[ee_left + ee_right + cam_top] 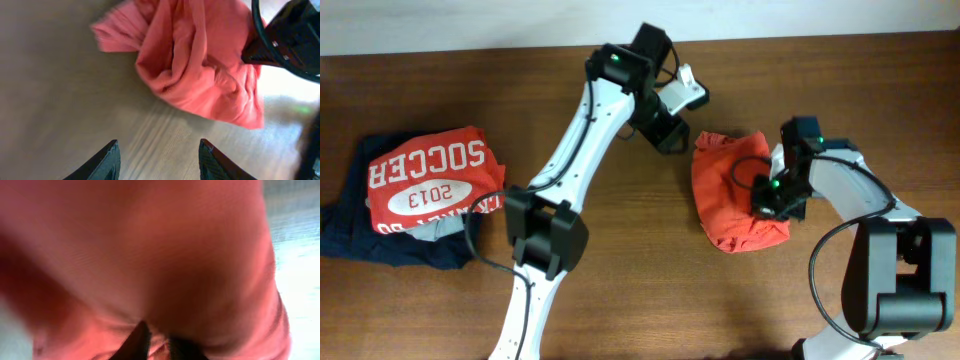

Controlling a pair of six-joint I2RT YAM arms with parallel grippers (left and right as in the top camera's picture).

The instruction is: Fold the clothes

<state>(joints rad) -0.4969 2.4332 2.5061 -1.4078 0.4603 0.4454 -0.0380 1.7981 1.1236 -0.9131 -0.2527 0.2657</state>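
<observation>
Surface: brown wood-grain table [650, 290]; pale wall [420, 25] strip along top edge of overhead frame. Red shirt [430, 180], white SOCCER 2013 print, lies on navy garment [360, 240], left of frame. Orange-red T-shirt [730, 195] crumpled, right of centre. Left gripper [157, 160]: jaws apart, empty, over bare wood just short of T-shirt. Right gripper [160, 345]: fingers nearly together, pinching T-shirt fabric.

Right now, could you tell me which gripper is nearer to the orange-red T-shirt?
Right. The right gripper is on the orange-red T-shirt, jaws pinching its fabric; the left gripper hovers open beside it.
</observation>
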